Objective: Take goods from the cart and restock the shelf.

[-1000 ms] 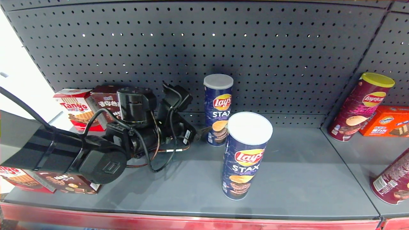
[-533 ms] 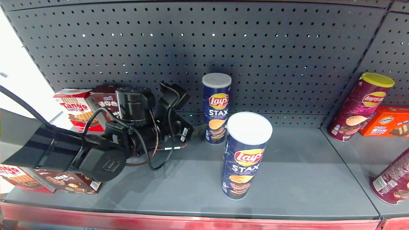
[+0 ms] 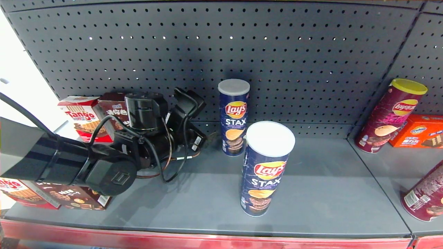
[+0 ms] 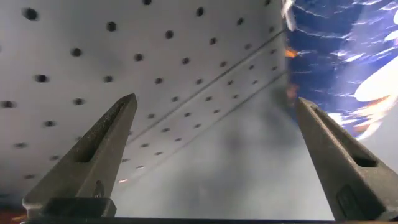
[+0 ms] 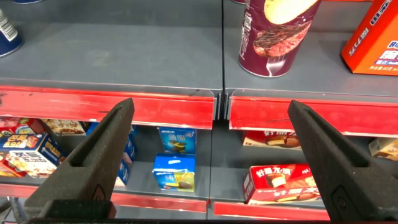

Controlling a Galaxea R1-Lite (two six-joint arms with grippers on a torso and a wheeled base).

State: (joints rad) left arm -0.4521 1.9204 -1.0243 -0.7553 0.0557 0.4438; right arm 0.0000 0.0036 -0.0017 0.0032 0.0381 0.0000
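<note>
Holding left gripper (image 4: 214, 102) wide open and empty, low over shelf (image 3: 328, 193), just beside rear blue can (image 3: 234, 117). Rear blue can upright near pegboard (image 3: 207, 45); front blue can (image 3: 264, 169) upright nearer shelf front, slightly apart. Right gripper (image 5: 211, 104) wide open, empty, facing red shelf edge (image 5: 155, 102) below maroon can (image 5: 277, 34).
</note>
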